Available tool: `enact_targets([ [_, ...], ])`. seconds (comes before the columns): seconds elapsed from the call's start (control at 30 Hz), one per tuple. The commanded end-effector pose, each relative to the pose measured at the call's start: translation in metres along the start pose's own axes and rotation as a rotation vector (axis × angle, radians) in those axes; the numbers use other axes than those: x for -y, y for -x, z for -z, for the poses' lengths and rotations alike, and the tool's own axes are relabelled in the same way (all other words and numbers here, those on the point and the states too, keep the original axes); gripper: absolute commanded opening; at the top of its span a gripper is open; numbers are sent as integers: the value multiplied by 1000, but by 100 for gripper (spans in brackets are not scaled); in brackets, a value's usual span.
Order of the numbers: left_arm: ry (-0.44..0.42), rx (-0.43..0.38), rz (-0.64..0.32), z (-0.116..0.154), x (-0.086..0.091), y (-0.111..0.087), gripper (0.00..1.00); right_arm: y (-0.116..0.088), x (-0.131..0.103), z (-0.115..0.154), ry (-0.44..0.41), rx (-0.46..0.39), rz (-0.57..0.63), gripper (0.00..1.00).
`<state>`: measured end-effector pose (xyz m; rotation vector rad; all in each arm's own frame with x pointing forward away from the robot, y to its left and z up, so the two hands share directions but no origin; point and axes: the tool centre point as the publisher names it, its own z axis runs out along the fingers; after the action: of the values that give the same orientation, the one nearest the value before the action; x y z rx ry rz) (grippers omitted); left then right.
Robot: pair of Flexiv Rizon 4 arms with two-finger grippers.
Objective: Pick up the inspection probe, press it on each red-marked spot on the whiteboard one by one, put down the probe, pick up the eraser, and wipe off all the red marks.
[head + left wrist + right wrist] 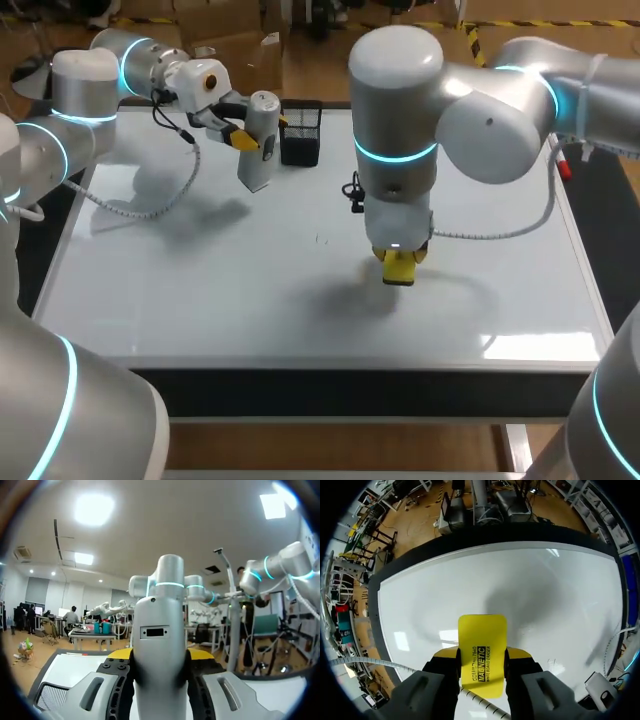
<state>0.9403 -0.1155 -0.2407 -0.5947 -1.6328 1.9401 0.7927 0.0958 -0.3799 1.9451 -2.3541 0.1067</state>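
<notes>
The grey inspection probe [260, 140] hangs upright above the whiteboard's [200, 290] far left part, with my left gripper [243, 137] shut on it. In the left wrist view the probe [161, 630] stands between the yellow-tipped fingers of my left gripper [159, 656]. My right gripper [400, 262] points down over the middle of the board, shut on the yellow eraser [400, 268]. The right wrist view shows the eraser [482, 650] clamped between both fingers, a little above the white board [530, 590]. No red marks show on the board.
A black mesh pen holder [301, 132] stands at the board's far edge, just right of the probe. A red marker [564, 165] lies by the board's right edge. My right arm's white cable [500, 235] loops over the right half.
</notes>
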Motion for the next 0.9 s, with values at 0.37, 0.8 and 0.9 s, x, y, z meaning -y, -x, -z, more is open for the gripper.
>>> enact_targets([
  [0.37, -7, -90, 2, 6, -1, 5, 0, -8, -1, 6, -4, 9, 4, 0],
  [0.8, -7, -90, 2, 6, -1, 5, 0, -6, 41, 11, -17, 4, 63, 0],
  [0.9, -7, -90, 2, 6, -1, 5, 0, -7, 60, 12, -20, 16, 77, 0],
])
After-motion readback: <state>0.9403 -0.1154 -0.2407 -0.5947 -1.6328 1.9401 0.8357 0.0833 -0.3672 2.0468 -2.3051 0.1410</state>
